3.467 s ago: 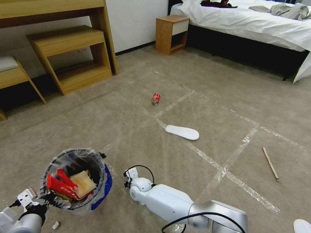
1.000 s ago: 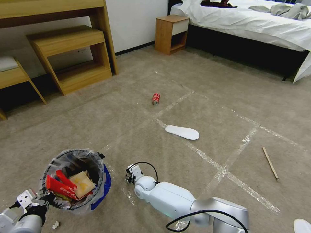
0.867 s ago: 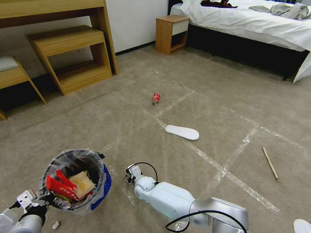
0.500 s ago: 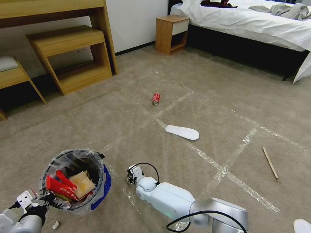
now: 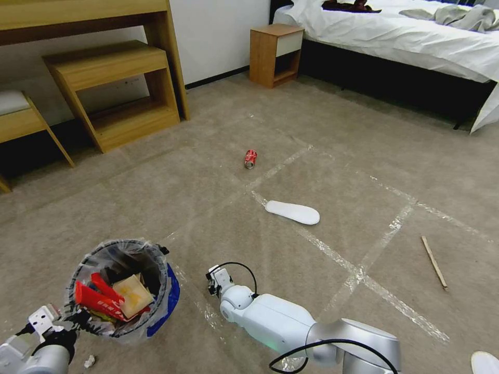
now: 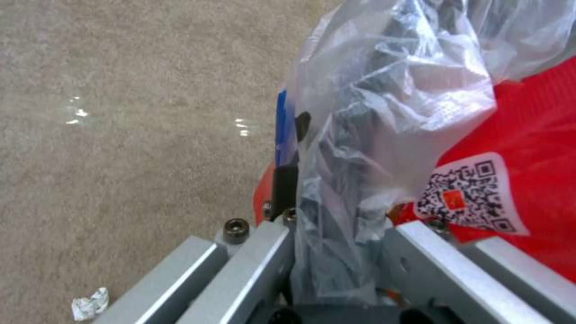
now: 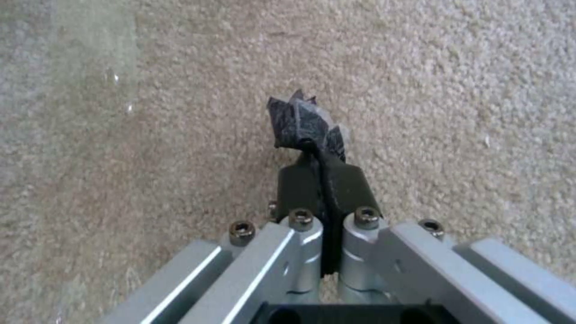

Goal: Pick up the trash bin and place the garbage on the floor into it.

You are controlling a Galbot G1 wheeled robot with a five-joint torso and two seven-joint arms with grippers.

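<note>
Left claw (image 6: pixel 336 252) clamped on trash bin (image 5: pixel 122 288) rim; right claw (image 7: pixel 321 180) pinched empty above floor (image 5: pixel 312 130). Mid-collection. Next target likely insole (image 5: pixel 292 212): reach, open, grasp.

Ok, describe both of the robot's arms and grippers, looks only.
The right arm has smooth white shells, a silver-grey elbow joint and a looping black cable. The right gripper has silver metal linkages with dark bolt heads and black fingers tipped with ridged dark pads. The left arm is silver-grey with a black band; the left gripper has matching silver linkages.
</note>
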